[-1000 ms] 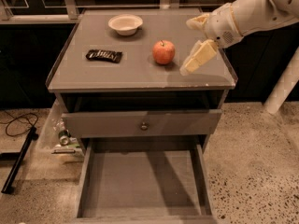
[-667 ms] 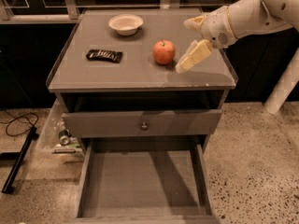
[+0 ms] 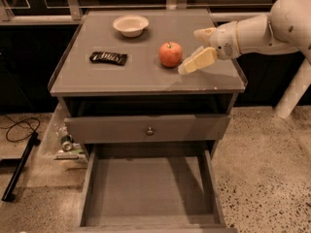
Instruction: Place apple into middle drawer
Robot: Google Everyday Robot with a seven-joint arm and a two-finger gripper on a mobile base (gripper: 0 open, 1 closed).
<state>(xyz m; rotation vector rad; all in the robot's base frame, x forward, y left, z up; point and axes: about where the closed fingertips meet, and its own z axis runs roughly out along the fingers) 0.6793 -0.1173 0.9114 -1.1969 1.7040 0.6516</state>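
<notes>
Three things on the tabletop (image 3: 146,79): we see an apple (image 3: 171,54), a bowl (image 3: 130,24) and a dark bar (image 3: 108,58).
Apple: red with a yellowish blush, stem up, standing on the right half of the tabletop, well apart from the bowl and the bar.
Claw (image 3: 190,51): we find it just right of the apple, low over the tabletop. Its two pale fingers are spread apart with nothing between them. The near finger's tip lies just beside the apple, and we cannot tell whether it touches.
Arm (image 3: 252,30): white, reaching in from the right edge toward the apple.
Bowl: pale, at the far side of the tabletop, left of the apple.
Bar: flat, in a dark wrapper, on the left half, nearer than the bowl.
Middle drawer (image 3: 146,188): we see it pulled out toward the near side, below the tabletop, with its grey floor and thin side walls in view. The apple is not in it.
Drawer front (image 3: 112,127): sits between the tabletop and the middle drawer, with a small round knob (image 3: 150,130) at its middle.
Floor (image 3: 262,169): speckled, with a black cable (image 3: 17,127) at the left and some clutter (image 3: 65,147) beside the cabinet's left side.
</notes>
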